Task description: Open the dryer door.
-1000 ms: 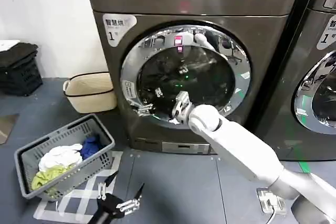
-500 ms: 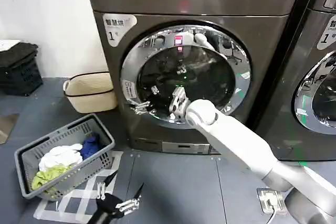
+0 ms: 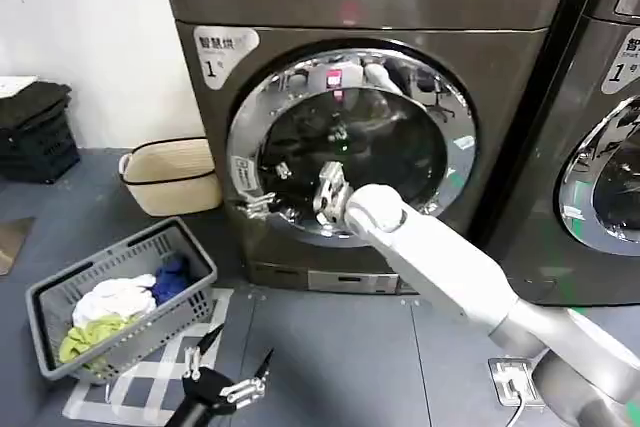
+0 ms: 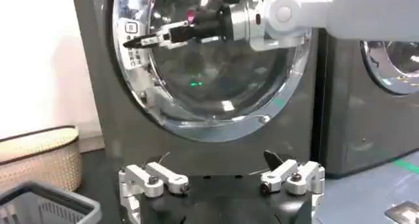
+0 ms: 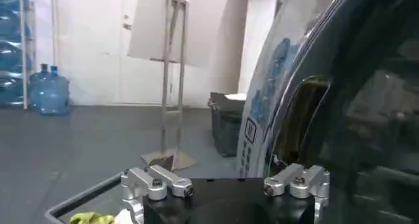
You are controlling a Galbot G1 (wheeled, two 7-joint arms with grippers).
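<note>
Reaching in from the lower right of the head view, the right gripper has its jaws sitting right at the left edge of the dryer door, low on the chrome ring, just beside the small white label there. The door takes up the middle of that frame, chrome ring flat against the machine front, pink reflection up top, so I'd call it not open yet. From the left wrist view the right gripper points its long thin tips sideways toward that same rim of the dryer door, and they are spread wide apart with nothing between them as far as I can see. So what matters here: the rim edge lies just off the tips, toward frame left in the head view, and the pull would have to come away from the machine, I think. Left gripper is parked low at the bottom of the head view, jaws spread wide, well apart from the door, so the right arm is clearly the nearer one.
</note>
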